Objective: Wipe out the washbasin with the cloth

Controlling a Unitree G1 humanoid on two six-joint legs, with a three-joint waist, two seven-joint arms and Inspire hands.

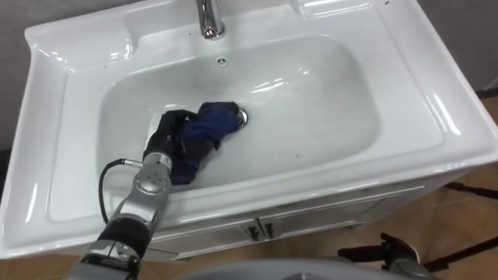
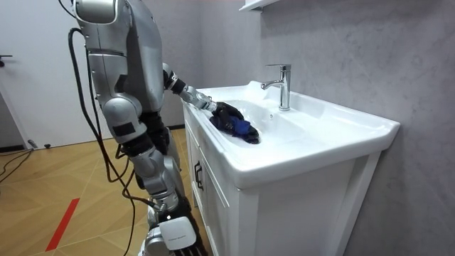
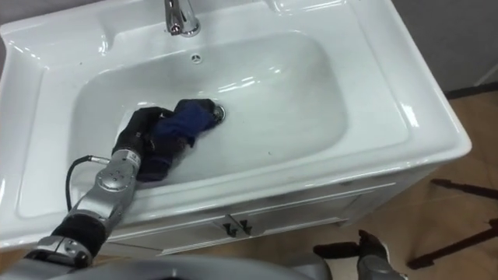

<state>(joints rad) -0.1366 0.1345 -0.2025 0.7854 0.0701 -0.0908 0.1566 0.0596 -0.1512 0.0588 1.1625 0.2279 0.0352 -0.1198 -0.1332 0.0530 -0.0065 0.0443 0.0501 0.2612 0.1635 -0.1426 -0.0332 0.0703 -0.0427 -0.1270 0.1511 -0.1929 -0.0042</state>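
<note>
Closest in, my left robot hand (image 1: 173,138) is down in the basin (image 1: 327,117), curled on the bunched blue cloth (image 1: 214,123) just beside the drain (image 1: 242,117); my right robot hand (image 1: 395,253) hangs low by the cabinet (image 1: 311,222). Bunched this tight, the cloth could miss most of the bowl, or snag on the drain and slip free.
</note>
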